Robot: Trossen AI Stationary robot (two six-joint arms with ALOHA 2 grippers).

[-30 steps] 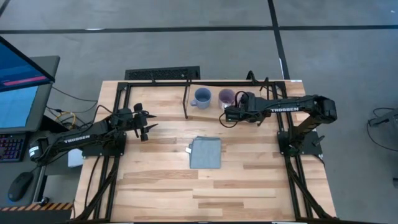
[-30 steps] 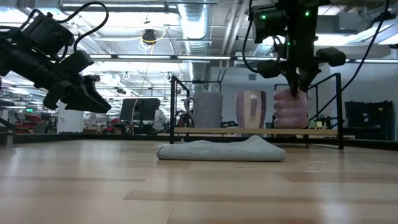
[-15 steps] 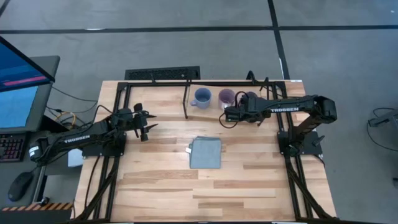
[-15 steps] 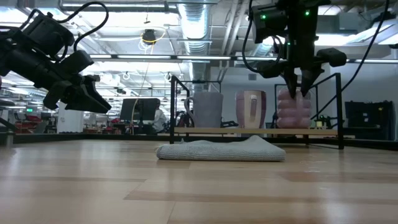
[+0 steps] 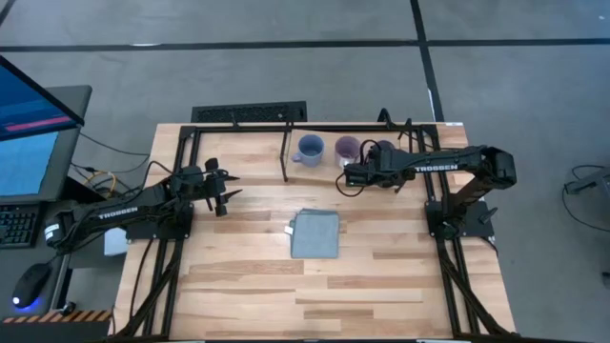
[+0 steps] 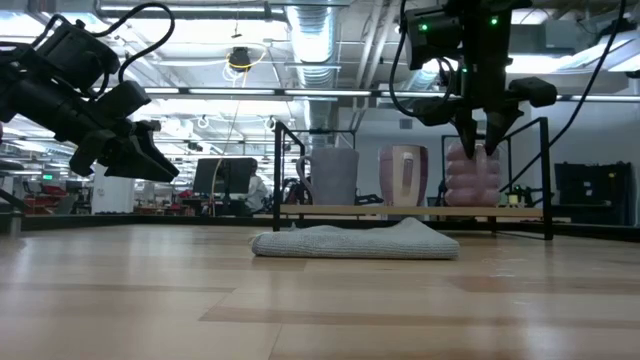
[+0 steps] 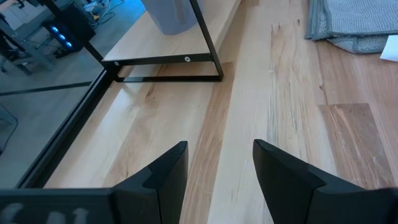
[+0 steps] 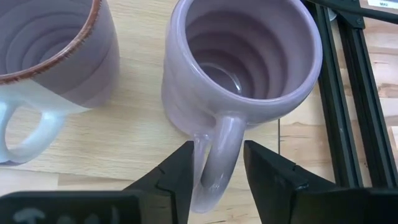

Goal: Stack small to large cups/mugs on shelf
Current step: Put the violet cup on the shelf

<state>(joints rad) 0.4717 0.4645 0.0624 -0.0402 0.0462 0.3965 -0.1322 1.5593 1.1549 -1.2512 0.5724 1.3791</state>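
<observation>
Three mugs stand upright on their bases in a row on the shelf (image 5: 329, 164) at the table's far edge: a blue mug (image 5: 310, 150), a light purple mug (image 5: 347, 149) with a brown rim (image 8: 50, 56), and a ribbed light purple mug (image 8: 242, 81). My right gripper (image 8: 217, 177) points down over the ribbed mug (image 6: 468, 178). It is open, with one finger on either side of the mug's handle (image 8: 217, 149). My left gripper (image 5: 221, 195) hangs open and empty above the table's left part.
A folded grey-blue cloth (image 5: 315, 233) lies flat in the middle of the table, on the near side of the shelf. The shelf's black rod frame (image 6: 546, 180) rises beside the ribbed mug and behind the row. Bare wooden tabletop (image 5: 315, 295) lies toward the near edge.
My right gripper has opened over the ribbed purple mug and let it go; its fingers now stand apart on either side of the handle. The mug stays upright on the shelf.
</observation>
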